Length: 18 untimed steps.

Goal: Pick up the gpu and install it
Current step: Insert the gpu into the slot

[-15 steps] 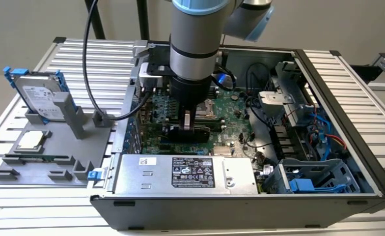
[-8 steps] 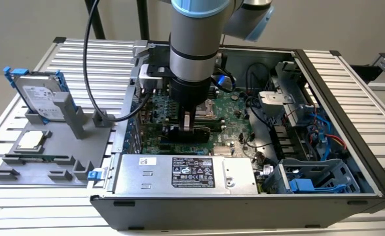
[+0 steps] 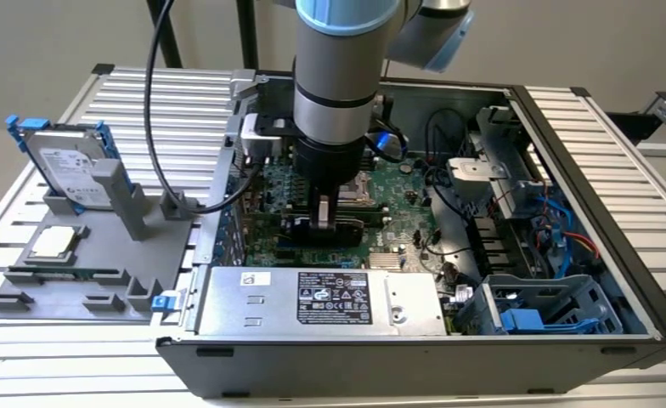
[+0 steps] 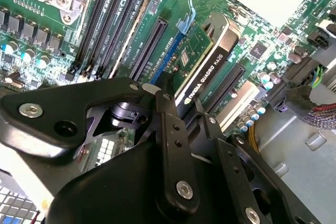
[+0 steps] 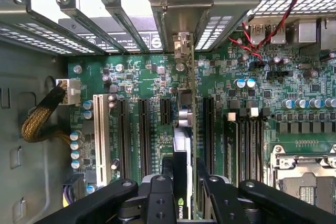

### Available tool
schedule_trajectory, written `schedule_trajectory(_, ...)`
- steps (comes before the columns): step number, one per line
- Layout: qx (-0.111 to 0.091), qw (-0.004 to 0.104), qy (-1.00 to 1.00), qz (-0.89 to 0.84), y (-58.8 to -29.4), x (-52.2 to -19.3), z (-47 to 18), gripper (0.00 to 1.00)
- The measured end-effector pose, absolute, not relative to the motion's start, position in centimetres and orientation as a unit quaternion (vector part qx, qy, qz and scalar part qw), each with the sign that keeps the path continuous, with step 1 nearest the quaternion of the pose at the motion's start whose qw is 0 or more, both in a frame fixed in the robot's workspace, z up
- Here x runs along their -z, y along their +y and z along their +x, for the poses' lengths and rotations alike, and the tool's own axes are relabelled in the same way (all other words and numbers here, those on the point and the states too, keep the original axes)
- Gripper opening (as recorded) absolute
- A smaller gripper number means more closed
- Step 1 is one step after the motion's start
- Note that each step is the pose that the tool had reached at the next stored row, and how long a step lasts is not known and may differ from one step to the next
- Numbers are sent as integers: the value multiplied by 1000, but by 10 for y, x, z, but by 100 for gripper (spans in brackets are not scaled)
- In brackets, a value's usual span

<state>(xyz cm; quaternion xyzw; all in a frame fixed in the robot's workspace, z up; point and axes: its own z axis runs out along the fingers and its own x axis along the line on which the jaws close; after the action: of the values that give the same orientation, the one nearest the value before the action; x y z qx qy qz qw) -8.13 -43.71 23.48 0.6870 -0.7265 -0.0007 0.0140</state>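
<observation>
The gpu (image 4: 206, 62) stands on edge over the motherboard (image 3: 410, 192) inside the open computer case (image 3: 605, 212). Its green board and black shroud show in the second wrist view. It lines up along a long expansion slot (image 4: 149, 45). In the first wrist view the gpu (image 5: 184, 129) appears edge-on, its silver bracket (image 5: 181, 43) against the case's rear wall. My gripper (image 4: 184, 100) is shut on the card, one black finger on each face, and the gripper (image 5: 184, 170) flanks the card's top edge. From the exterior view the gripper (image 3: 325, 223) points straight down into the case. Whether the card is fully seated I cannot tell.
A grey fixture (image 3: 84, 280) at the exterior view's left holds a silver hard drive (image 3: 70, 166) with blue rails and a small square chip (image 3: 55, 244). Inside the case are the power supply (image 3: 316, 297), a drive cage (image 3: 537, 314), loose cables (image 3: 560, 221) and a braided cable (image 5: 39, 119).
</observation>
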Motion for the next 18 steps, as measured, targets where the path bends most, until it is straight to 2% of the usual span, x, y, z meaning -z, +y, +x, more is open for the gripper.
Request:
schedule_trajectory(1, 1, 14, -726, 687, -437, -235, -81, 100)
schedule_trajectory(8, 1, 15, -726, 687, -437, -237, -81, 100)
schedule_trajectory(18, 1, 15, -726, 687, -437, -281, -81, 100)
